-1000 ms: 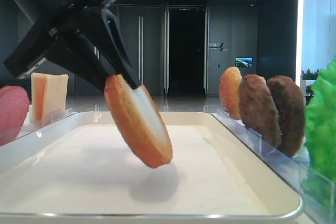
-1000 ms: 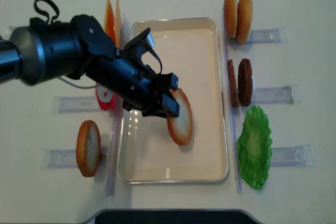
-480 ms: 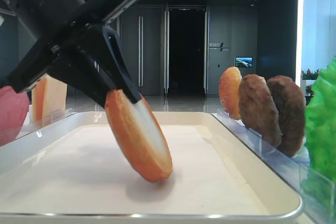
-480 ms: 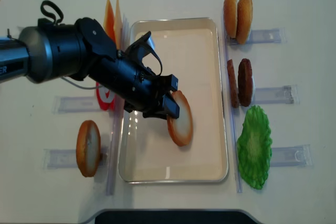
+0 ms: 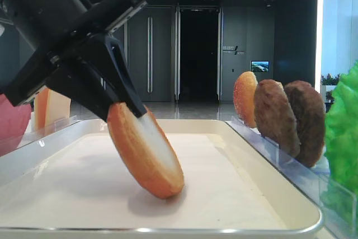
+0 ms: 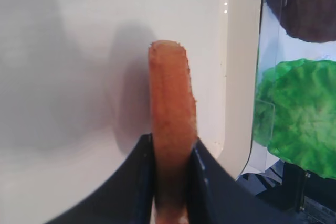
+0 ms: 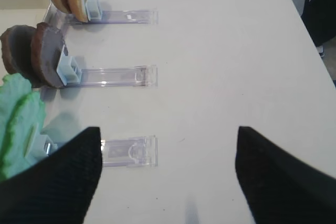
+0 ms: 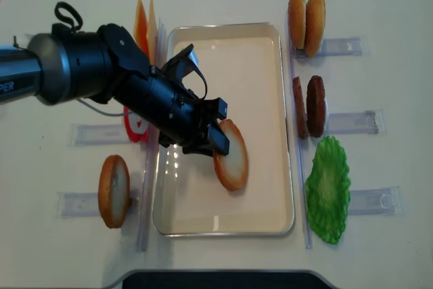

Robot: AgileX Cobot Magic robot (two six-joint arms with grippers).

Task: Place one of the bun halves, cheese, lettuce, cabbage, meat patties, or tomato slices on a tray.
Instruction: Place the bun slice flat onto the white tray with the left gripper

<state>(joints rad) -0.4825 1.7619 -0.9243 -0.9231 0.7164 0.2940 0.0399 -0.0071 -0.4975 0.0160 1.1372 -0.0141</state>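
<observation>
While the left gripper (image 8: pixel 215 139) pinches 1 bun half (image 8: pixel 231 164), its lower edge rests on the tray (image 8: pixel 267 225).
The bun leans tilted near the tray's middle, jaws pressed on both faces. The right gripper (image 7: pixel 165 177) hangs over the bench (image 7: pixel 220 51) with jaws spread, holding nothing. Beside the tray's right rim stand 2 bun halves (image 8: pixel 304 16), 2 meat patties (image 8: pixel 309 106) and the lettuce (image 8: pixel 327 189).

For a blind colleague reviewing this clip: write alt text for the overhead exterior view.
The left gripper, shut on a bun half, holds it tilted over the middle of the cream tray. Left of the tray stand cheese slices, a tomato slice and another bun half; to the right, two bun halves, two meat patties and lettuce.
</observation>
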